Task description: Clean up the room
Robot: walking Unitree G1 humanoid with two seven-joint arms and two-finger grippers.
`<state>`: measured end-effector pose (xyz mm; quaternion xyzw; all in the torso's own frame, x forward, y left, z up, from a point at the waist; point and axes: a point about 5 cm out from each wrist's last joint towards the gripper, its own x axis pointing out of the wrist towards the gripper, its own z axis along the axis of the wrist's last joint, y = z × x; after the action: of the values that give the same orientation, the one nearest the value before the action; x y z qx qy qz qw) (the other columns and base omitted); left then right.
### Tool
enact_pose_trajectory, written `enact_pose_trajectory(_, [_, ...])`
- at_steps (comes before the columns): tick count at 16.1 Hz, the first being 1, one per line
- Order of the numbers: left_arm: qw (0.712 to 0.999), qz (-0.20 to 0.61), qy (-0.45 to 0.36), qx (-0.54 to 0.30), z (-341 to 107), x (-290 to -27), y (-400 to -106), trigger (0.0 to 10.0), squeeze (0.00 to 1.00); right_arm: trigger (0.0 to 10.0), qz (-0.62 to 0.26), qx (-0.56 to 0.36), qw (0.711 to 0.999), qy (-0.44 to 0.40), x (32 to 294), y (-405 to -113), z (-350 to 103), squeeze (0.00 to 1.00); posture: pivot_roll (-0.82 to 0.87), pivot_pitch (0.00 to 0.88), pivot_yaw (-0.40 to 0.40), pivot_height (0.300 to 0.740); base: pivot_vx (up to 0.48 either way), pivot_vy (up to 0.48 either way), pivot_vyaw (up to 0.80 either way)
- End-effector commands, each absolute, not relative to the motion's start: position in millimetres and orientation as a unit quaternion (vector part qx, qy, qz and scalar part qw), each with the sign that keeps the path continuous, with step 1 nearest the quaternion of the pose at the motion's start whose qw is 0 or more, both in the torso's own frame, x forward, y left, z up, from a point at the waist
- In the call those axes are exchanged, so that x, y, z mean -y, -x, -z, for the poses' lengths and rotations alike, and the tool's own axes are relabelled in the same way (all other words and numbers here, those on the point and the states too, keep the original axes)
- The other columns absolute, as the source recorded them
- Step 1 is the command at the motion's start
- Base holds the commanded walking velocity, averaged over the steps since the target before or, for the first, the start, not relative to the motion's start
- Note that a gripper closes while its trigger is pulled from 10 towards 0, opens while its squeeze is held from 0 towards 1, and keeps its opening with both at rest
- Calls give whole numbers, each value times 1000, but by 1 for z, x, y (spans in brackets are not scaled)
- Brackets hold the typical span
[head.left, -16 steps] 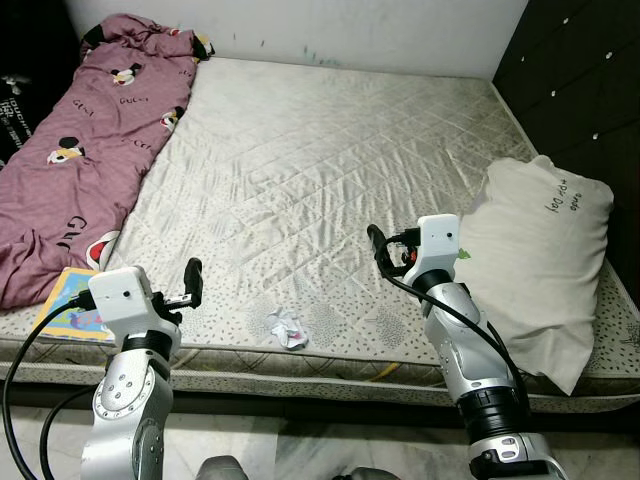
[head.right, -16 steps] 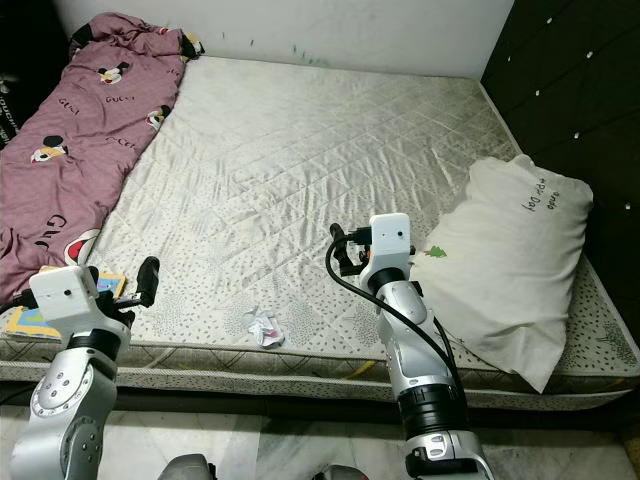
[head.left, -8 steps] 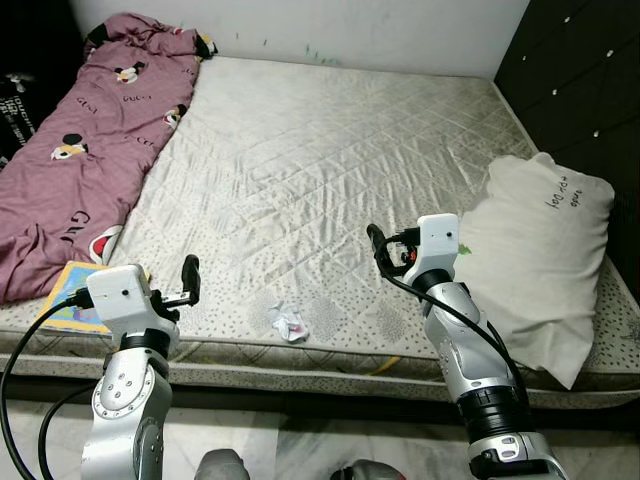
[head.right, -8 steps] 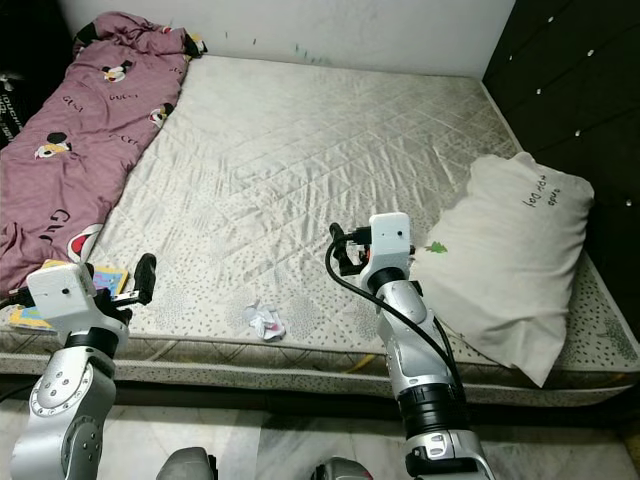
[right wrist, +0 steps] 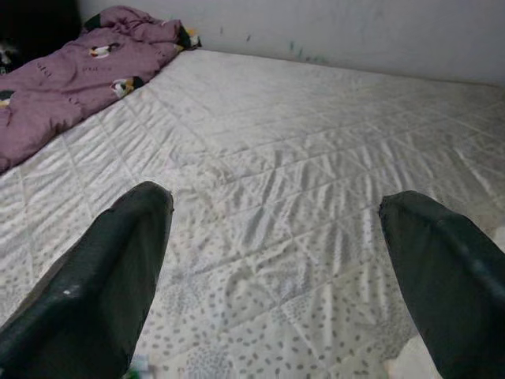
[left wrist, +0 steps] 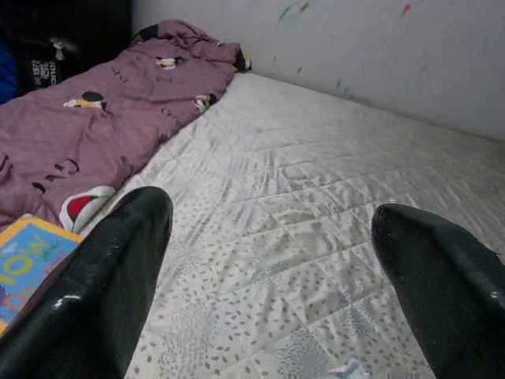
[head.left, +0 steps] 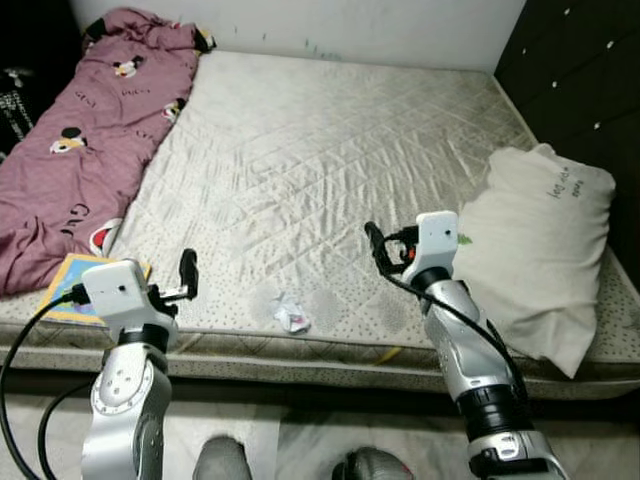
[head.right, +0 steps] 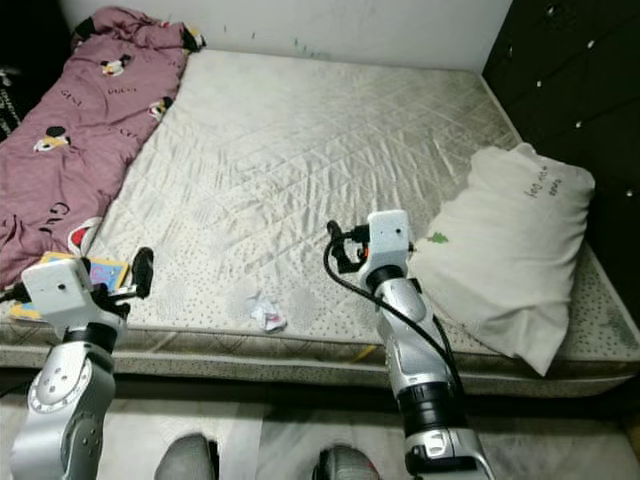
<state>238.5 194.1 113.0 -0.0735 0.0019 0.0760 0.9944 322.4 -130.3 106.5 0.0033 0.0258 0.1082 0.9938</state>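
Here one crumpled scrap of white paper or tissue (head.left: 291, 313), what it is being hard to tell at this size, lies alone on the near edge of the mattress (head.left: 330, 160), between the two arms and touched by neither. There is one white pillow (head.left: 535, 255) with small dark writing, resting on the mattress's right side just beside the right arm. One mauve blanket (head.left: 85, 130) printed with cartoon figures is bunched along the left side, and one colourful children's book (head.left: 68, 297) lies flat at the near left corner, up against the blanket's edge. The left gripper (left wrist: 268, 276) hovers over the near left edge of the mattress, close to the book, its two black fingers spread wide with nothing between them. The right gripper (right wrist: 276, 268) is held above the mattress near the pillow, its fingers likewise spread apart and empty. The mattress is bare, quilted in diamonds with a speckled border. A white wall (head.left: 330, 25) with a few small marks runs behind it, a dark studded headboard (head.left: 585, 80) stands to the right, and pale tiled floor (head.left: 250, 445) shows below.
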Motion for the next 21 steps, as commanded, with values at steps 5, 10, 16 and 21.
enact_pose_trajectory(5, [992, -103, 73, -6, -110, -201, -237, 10000, 0, 10000, -119, -23, 993, 0, 127, -324, -108, 0, 128, 54, -57, 580, 0, 0, 0])
enact_pose_trajectory(10, [991, -108, 81, -6, -109, -203, -236, 10000, 0, 10000, -140, -18, 990, 22, 122, -326, -109, 0, 131, 53, -65, 580, 0, 0, 0])
enact_pose_trajectory(16, [991, -99, 89, -2, -109, -202, -233, 10000, 0, 10000, -156, -14, 987, 27, 118, -324, -109, 0, 136, 52, -70, 580, 0, 0, 649])
enact_pose_trajectory(21, [992, -91, 87, -1, -109, -201, -234, 10000, 0, 10000, -172, -8, 985, 29, 114, -323, -109, 0, 137, 47, -67, 580, 233, 0, 662])
